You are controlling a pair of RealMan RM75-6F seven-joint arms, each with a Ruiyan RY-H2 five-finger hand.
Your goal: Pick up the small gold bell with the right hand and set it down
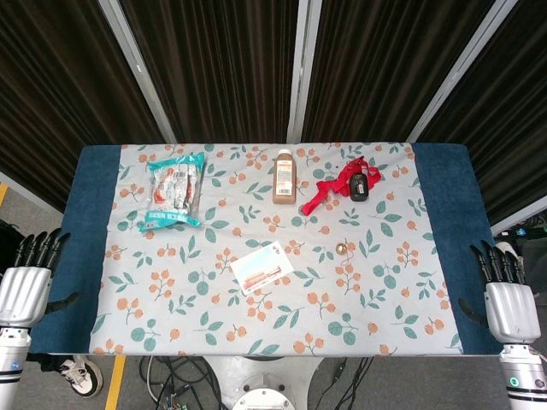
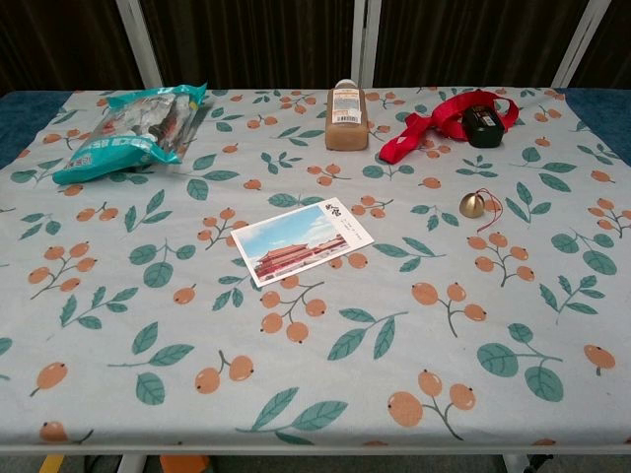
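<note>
The bell (image 1: 340,248) sits alone right of centre, so the open right robot hand (image 1: 510,301) at the lower right edge has room to reach it.

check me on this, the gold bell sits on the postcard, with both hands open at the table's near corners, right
Not quite. The gold bell sits on the flowered tablecloth, apart from the postcard and to its right; the chest view shows the gap clearly. The rest holds: in the head view the left hand and right hand are open at the table's near corners.

Print on the bottle (image 2: 347,116) label seems too small to read.
</note>
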